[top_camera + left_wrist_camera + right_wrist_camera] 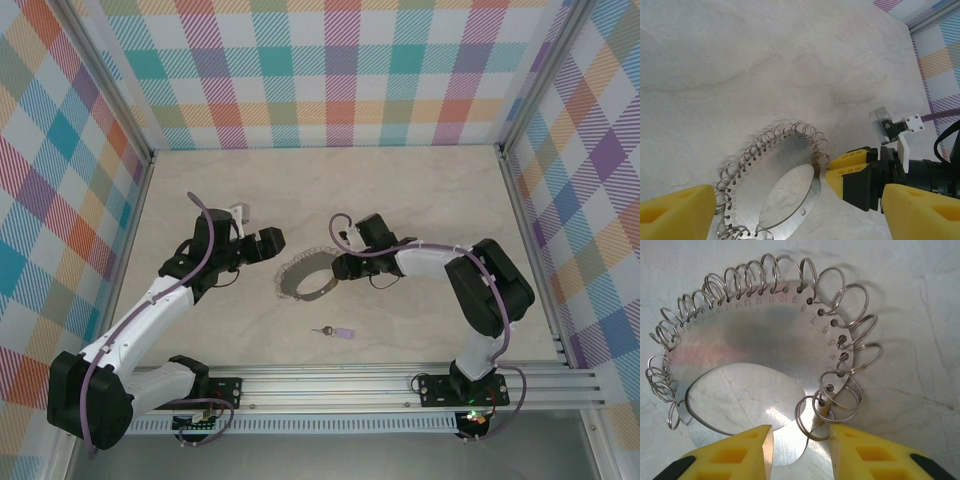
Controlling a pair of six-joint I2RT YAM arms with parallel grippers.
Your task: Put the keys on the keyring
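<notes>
On table (420,200), right pincer (801,434) astride keyring (740,340), keys (335,331) apart

A pale, cream-coloured table (420,200) with faint marble-like veining carries everything, and a ribbed aluminium rail (340,380) lines its near edge. Near its middle sits the keyring (305,278), a broad silvery hoop with an oval opening through which the tabletop shows and a rim crowded with small wire loops; whether it lies flat or is tipped up a little cannot be told. The keys (333,331), one tiny dark key joined to a small lilac tag, lie on the bare surface nearer the rail, apart from the hoop.
</notes>
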